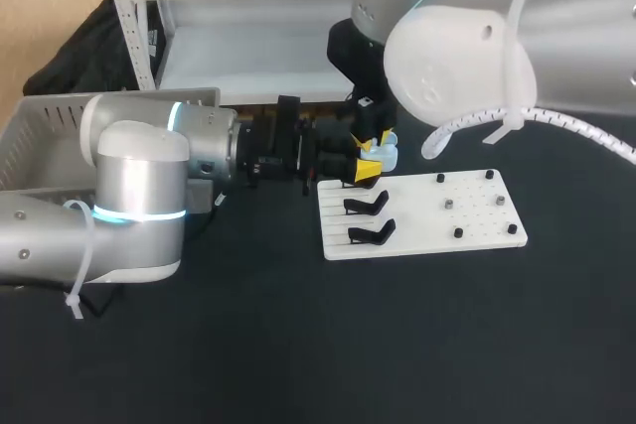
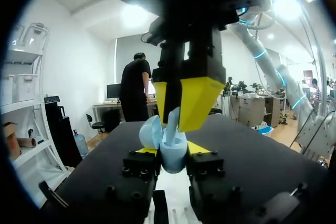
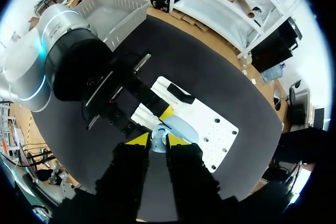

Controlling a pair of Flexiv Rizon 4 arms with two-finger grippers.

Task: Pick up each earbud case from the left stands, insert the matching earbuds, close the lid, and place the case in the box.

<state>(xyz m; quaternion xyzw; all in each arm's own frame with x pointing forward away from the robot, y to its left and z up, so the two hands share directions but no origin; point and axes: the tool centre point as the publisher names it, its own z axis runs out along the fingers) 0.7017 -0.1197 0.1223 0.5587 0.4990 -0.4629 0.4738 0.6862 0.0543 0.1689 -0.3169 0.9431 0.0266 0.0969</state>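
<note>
A light blue earbud case [image 2: 173,157] with its lid [image 2: 150,132] swung open sits upright in my left gripper [image 2: 172,150], which is shut on it from both sides. Directly above it my right gripper [image 2: 181,106] points down, shut on a light blue earbud [image 2: 172,120] whose lower end is in the case's mouth. In the right wrist view, the earbud [image 3: 157,143] shows between the fingertips of my right gripper [image 3: 157,141], with the open lid [image 3: 179,128] beside it. From overhead, both grippers meet at the case [image 1: 386,154], over the far left corner of the white board [image 1: 422,230].
Three empty black stands [image 1: 366,206] [image 1: 373,234] stand on the board's left side, and small pegs [image 1: 457,232] dot its right side. A grey basket [image 1: 40,141] stands at the far left, partly behind my left arm [image 1: 139,196].
</note>
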